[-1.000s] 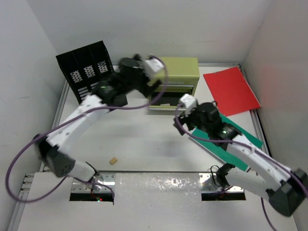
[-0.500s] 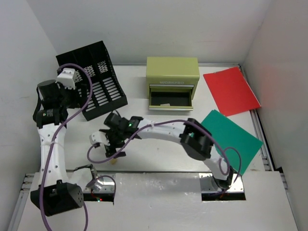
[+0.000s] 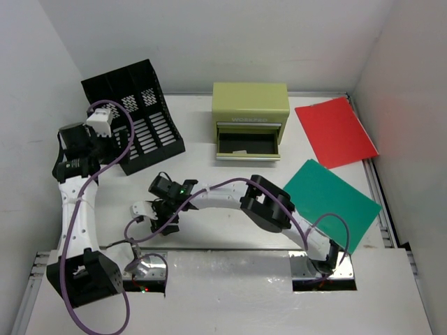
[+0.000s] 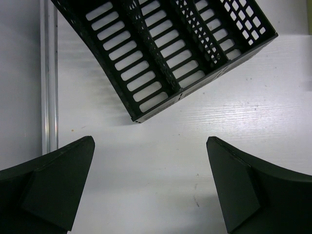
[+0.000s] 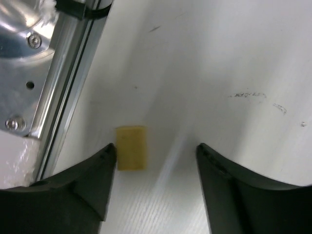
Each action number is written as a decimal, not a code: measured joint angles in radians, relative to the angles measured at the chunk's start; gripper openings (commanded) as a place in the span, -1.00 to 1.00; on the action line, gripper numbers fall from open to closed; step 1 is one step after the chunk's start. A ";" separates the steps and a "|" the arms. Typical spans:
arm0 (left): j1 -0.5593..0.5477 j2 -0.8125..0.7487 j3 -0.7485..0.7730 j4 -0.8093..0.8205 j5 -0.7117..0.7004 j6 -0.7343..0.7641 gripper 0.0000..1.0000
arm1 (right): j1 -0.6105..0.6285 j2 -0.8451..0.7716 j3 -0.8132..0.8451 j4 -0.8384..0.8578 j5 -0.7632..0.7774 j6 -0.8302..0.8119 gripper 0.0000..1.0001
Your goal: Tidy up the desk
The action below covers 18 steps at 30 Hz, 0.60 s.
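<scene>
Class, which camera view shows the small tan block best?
Right wrist view: the small tan block lies sharp on the desk inside the open right claw. In the top external view that claw hides it; the left wrist view shows the black rack instead.

Left arm (image 3: 73, 209) and right arm (image 3: 216, 199): white shells, black joint housings, purple cables (image 3: 131, 136) trailing. Jaws matte black, wedge-shaped.

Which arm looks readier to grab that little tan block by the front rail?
Right. The right gripper straddles the tan block, jaws open on either side. The left gripper hangs open by the black file rack, away from it.
</scene>
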 measured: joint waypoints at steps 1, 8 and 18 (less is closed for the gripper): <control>0.000 -0.002 -0.002 0.000 0.000 0.000 0.99 | 0.000 0.001 -0.004 0.016 -0.001 0.009 0.20; 0.000 -0.022 -0.002 0.011 -0.001 0.000 0.99 | 0.012 -0.038 -0.101 0.116 -0.024 0.027 -0.89; 0.000 -0.023 -0.041 0.027 0.023 0.036 0.99 | 0.000 -0.269 -0.465 0.296 0.085 0.146 -1.00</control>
